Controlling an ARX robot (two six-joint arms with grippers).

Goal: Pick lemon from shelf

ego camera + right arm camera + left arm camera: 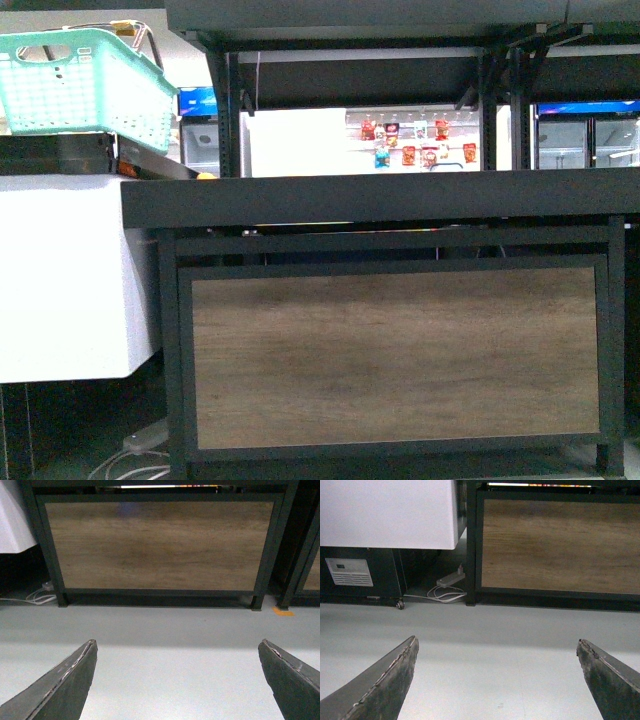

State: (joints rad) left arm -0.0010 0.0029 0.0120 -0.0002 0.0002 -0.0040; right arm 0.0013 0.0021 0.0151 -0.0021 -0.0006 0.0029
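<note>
Both arms sit low. The left gripper [496,640] and right gripper [176,641] face the floor and the wood panel of the shelf [400,198], jaws spread wide with nothing in them. The lemon [205,176] is probably that tiny yellow-orange blip at the left end of the dark tier, near the teal basket [85,85], but it's too small to be sure. Risky bits: an arm coming up from down there could clip the tier's front lip. With the fruit mostly hidden behind that edge, a misjudged reach could send it rolling.
</note>
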